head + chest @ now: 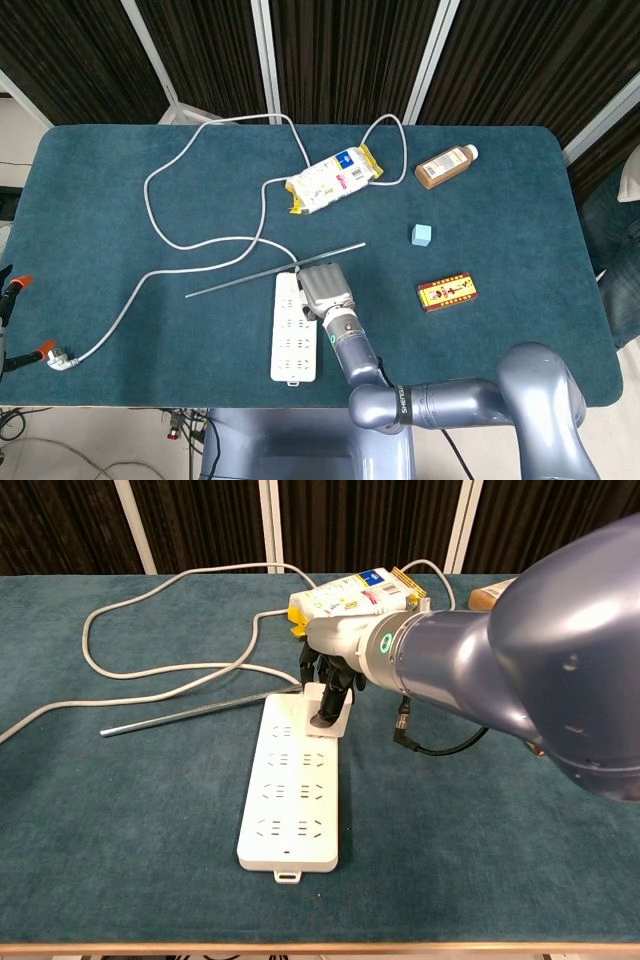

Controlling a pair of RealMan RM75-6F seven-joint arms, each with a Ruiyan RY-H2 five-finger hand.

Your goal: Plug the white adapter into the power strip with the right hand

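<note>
Right hand grips white adapter from above, dark fingers wrapped down its face, adapter seated on far end of power strip on table.

Glossy blue-grey arm, green ring light
</note>
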